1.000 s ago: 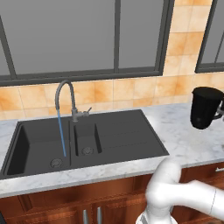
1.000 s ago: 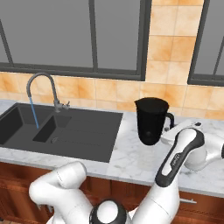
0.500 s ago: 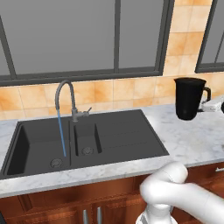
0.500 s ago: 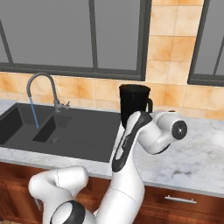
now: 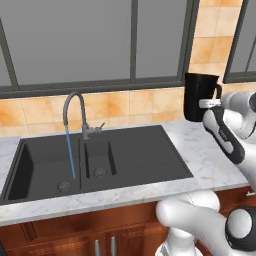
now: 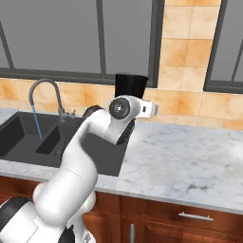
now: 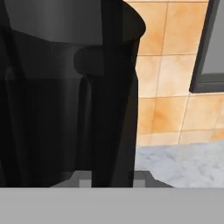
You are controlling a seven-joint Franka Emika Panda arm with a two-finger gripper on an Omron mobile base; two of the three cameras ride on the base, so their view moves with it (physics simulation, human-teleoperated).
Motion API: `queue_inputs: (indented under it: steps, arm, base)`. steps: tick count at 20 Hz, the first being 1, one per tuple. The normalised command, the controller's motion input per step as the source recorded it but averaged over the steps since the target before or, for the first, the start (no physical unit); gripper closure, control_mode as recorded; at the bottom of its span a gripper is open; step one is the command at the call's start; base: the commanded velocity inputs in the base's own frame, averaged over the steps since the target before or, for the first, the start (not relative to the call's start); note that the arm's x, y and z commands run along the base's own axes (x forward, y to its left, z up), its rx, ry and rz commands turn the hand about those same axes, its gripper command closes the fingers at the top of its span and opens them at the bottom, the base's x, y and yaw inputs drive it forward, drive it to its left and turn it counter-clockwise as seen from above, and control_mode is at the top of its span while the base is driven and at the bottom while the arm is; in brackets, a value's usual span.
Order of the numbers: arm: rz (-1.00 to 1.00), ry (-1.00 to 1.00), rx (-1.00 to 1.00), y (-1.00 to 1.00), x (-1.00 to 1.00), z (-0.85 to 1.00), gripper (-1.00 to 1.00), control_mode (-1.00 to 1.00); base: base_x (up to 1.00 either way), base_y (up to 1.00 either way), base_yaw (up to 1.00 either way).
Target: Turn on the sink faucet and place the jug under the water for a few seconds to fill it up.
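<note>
The gripper [image 5: 209, 103] is clamped on the handle of the jug [image 5: 198, 97], holding it upright in the air at 3 o'clock from the faucet [image 5: 75, 112], whose water [image 5: 71, 153] runs into the sink [image 5: 130, 155].

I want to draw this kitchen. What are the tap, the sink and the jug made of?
The sink faucet looks like grey brushed metal, thin with a soft sheen. The sink seems matte black stone or composite, with no glare. The jug looks like smooth black plastic, perhaps glazed, with faint highlights.
</note>
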Motion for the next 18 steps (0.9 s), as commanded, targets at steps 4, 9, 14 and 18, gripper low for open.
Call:
queue_inputs:
  steps: [4,9,14,18]
  arm:
    - [-0.47,0.12,0.0,0.78,-0.03,0.44,1.0,-1.0]
    - [-0.5,0.06,-0.01,0.98,-0.16,0.07,1.0,-1.0]
    - [-0.45,0.01,0.0,1.0,-0.21,0.0,1.0,-1.0]
    - [-0.35,0.06,0.0,1.0,-0.13,0.0,1.0,-1.0]
  base:
    - [0.0,0.0,0.0]
    - [0.0,0.0,0.0]
    - [0.0,0.0,0.0]
    - [0.0,0.0,0.0]
